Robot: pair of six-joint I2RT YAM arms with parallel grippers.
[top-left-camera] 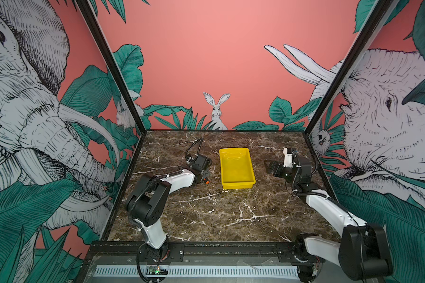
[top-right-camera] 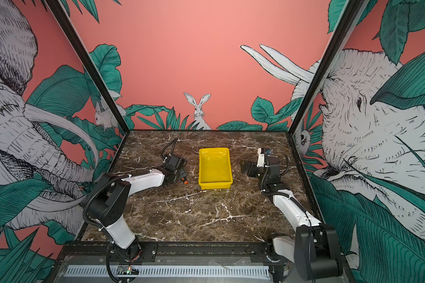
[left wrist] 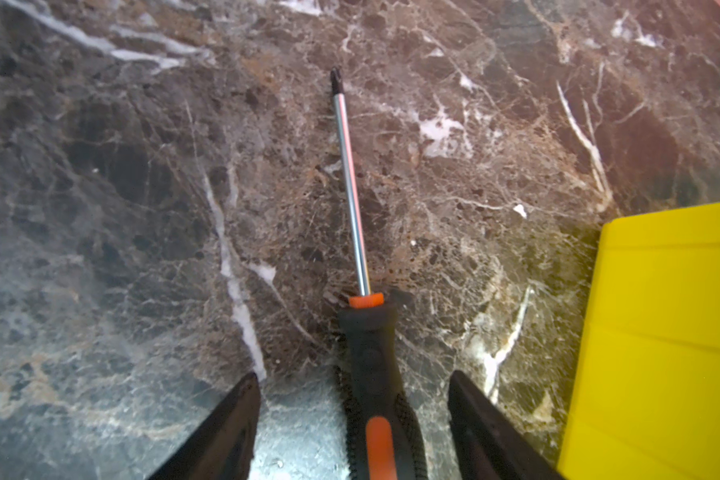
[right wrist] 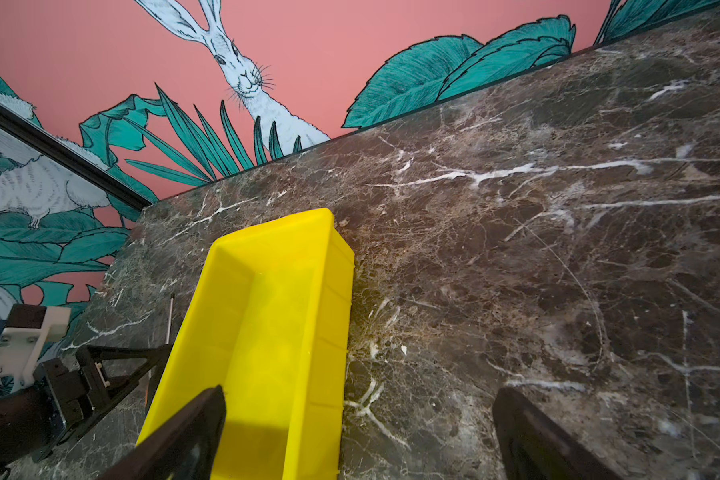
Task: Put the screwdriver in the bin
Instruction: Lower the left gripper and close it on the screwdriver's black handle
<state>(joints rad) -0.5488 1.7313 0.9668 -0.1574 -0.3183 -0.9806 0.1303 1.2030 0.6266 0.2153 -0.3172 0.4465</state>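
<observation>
1. A small screwdriver (left wrist: 368, 332) with a black handle, an orange band and a thin silvery metal shaft lies flat on the dark brown, white-veined marble tabletop (top-left-camera: 206, 215).
2. The left gripper (left wrist: 354, 382) is down at the tabletop and straddles the handle. Its two black fingers (left wrist: 242, 415) stand spread, one on each side, and bare marble shows between each finger and the handle. Nothing is pinched.
3. In the left wrist view the shaft runs straight out from between the fingers, ending in a dark tip that rests on the marble.
4. In both top views only the orange end cap (top-left-camera: 207, 182) (top-right-camera: 185, 182) peeks out beneath the left gripper (top-left-camera: 203, 174) (top-right-camera: 180, 175); the arm hides the rest of the screwdriver.
5. A shallow, rectangular, bright yellow plastic bin (top-left-camera: 238, 185) (top-right-camera: 215, 185) sits just to the right of the screwdriver, near the middle of the table. The two lie close together, lengthwise alongside each other, but are not touching.
6. In the right wrist view the thin shaft (right wrist: 169, 316) shows just beyond the bin's far long wall (right wrist: 208, 316).
7. The right gripper (top-left-camera: 268, 166) (right wrist: 360, 395) hangs near the bin's right side with its fingers wide apart, holding nothing.
</observation>
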